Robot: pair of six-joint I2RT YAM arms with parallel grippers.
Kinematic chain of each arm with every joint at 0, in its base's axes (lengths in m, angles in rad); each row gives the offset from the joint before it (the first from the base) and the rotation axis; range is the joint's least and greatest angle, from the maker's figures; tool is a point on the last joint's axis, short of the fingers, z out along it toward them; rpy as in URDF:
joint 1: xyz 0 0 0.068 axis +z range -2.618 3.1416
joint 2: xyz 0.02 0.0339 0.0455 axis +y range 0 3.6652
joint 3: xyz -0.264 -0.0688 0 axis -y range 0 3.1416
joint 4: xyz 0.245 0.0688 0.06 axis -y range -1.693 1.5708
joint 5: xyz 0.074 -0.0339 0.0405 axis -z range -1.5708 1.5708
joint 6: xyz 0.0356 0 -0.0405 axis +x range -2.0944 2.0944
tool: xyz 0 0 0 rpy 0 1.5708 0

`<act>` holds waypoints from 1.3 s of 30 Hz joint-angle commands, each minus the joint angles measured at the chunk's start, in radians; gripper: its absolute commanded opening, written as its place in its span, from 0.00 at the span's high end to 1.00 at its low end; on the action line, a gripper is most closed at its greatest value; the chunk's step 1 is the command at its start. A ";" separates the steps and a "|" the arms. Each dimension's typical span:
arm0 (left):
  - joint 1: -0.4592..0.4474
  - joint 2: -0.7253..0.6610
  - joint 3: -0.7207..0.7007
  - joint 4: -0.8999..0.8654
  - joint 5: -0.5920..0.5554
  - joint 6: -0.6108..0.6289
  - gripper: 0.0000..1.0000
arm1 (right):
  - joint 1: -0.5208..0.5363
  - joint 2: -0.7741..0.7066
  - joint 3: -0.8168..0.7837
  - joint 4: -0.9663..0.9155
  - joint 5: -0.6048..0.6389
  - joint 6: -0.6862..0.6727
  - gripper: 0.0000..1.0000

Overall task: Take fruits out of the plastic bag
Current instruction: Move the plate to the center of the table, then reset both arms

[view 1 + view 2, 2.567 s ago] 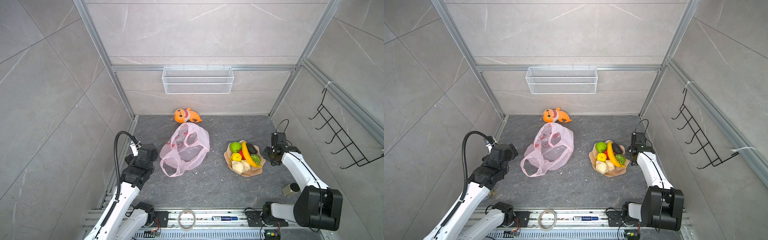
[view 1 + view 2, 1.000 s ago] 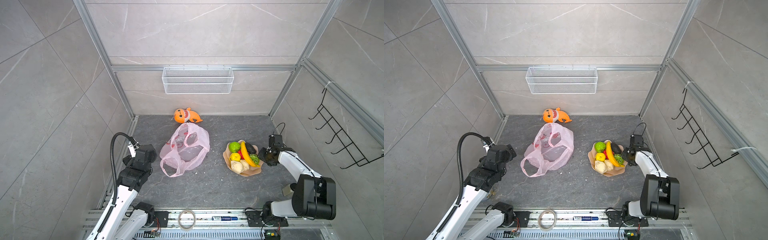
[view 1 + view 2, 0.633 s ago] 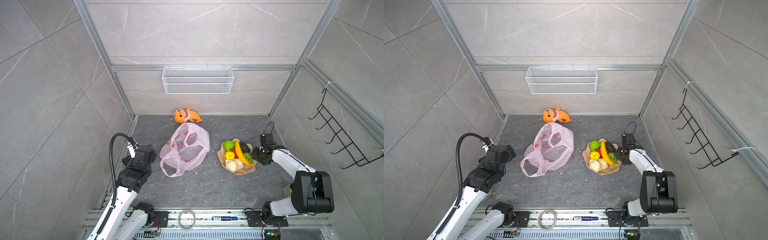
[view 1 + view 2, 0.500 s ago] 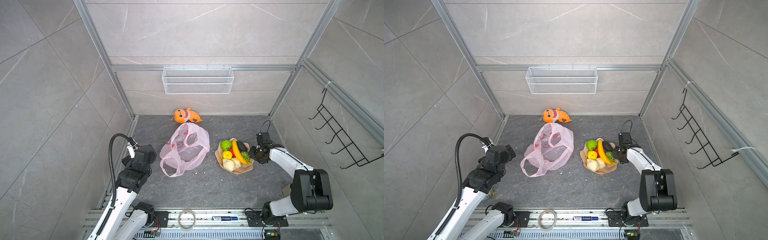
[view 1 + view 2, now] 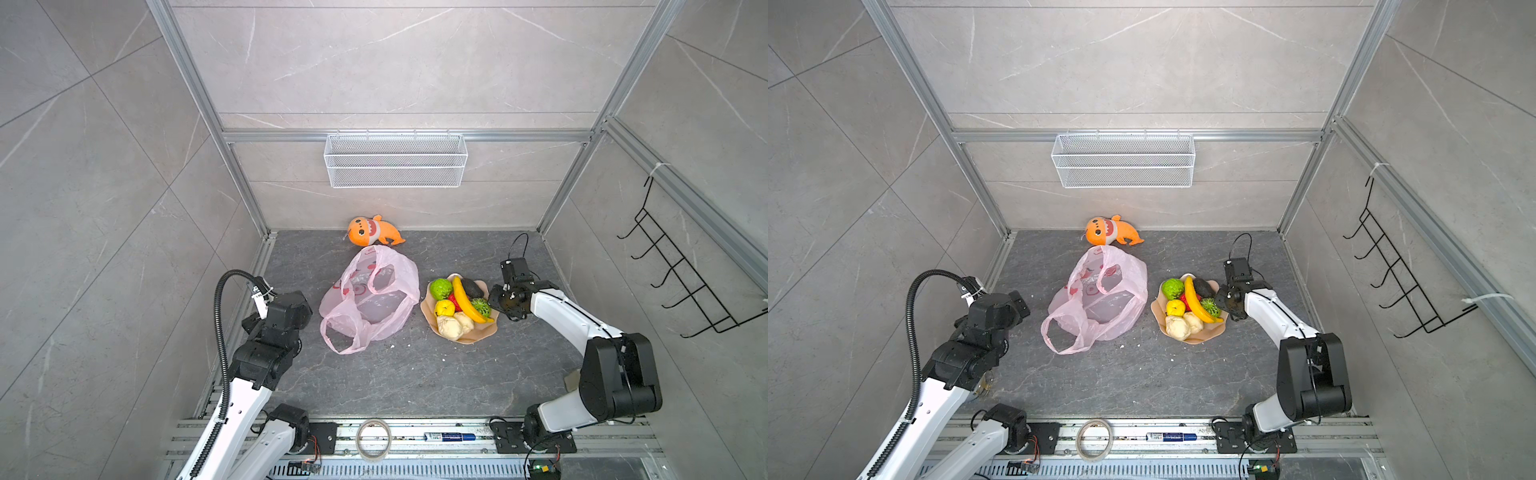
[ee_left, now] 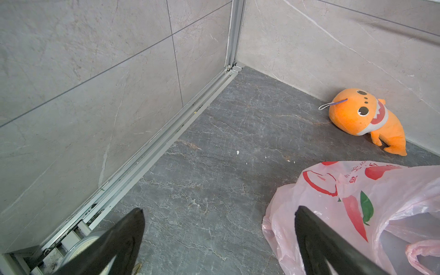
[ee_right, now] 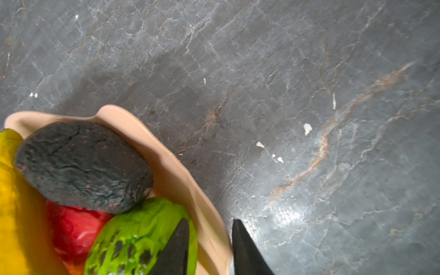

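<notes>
Veined grey stone floor point(image 5: 415, 374); crinkly pink bag point(image 5: 405, 276)

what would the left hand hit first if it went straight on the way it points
Probably the bare grey floor ahead of the left hand, close beside the plastic bag; depth is unclear, so one finger may brush it.

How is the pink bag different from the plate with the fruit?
The pink bag is thin, crinkly and see-through; the plate is smooth, peach and wavy-edged. The bag lies slumped with no fruit showing inside; the plate is piled with fruits. The bag has two loop handles; the plate has none. Both rest on the grey floor.
</notes>
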State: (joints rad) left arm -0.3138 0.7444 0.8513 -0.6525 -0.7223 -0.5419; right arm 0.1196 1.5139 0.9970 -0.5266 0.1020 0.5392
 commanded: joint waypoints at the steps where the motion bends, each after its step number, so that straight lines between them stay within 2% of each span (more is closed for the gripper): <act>1: 0.004 -0.008 0.002 -0.004 -0.005 0.002 0.00 | 0.003 -0.012 0.029 -0.028 0.033 -0.005 0.65; 7: 0.004 -0.007 0.006 -0.009 -0.007 0.008 0.00 | 0.002 -0.037 0.032 -0.037 0.072 -0.013 0.64; 11: 0.004 -0.005 -0.011 0.001 -0.022 0.016 0.00 | -0.031 -0.101 0.032 -0.052 0.093 -0.048 0.57; 13: 0.004 0.002 -0.033 0.020 -0.043 0.020 0.00 | -0.068 -0.148 0.009 -0.032 0.078 -0.075 0.43; 14: 0.004 0.007 -0.045 0.032 -0.054 0.023 0.00 | -0.086 -0.174 -0.010 -0.009 0.077 -0.084 0.26; 15: 0.005 0.013 -0.058 0.052 -0.060 0.032 0.00 | -0.109 -0.203 -0.042 0.026 0.074 -0.095 0.03; 16: 0.005 0.022 -0.071 0.071 -0.067 0.040 0.00 | -0.129 -0.231 -0.076 0.067 0.069 -0.100 0.01; 22: 0.025 0.106 -0.144 0.228 -0.118 0.050 0.00 | -0.199 -0.301 -0.297 0.373 0.097 -0.114 0.01; 26: 0.065 0.220 -0.184 0.360 -0.136 0.082 0.00 | -0.199 -0.352 -0.517 0.785 0.124 -0.200 0.01; 28: 0.096 0.263 -0.211 0.435 -0.132 0.112 0.00 | -0.199 -0.357 -0.580 0.929 0.103 -0.254 0.01; 31: 0.144 0.289 -0.288 0.611 -0.102 0.192 0.00 | -0.198 -0.337 -0.612 1.008 0.077 -0.303 0.01; 35: 0.194 0.311 -0.398 0.881 0.003 0.298 0.00 | -0.198 -0.252 -0.643 1.165 -0.009 -0.353 0.01; 39: 0.225 0.417 -0.420 1.009 0.077 0.335 0.00 | -0.192 -0.162 -0.640 1.242 -0.056 -0.365 0.01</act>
State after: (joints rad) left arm -0.1040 1.1084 0.4297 0.1303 -0.7151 -0.2844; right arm -0.0788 1.3037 0.3744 0.5816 0.1043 0.2226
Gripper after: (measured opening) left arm 0.999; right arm 0.992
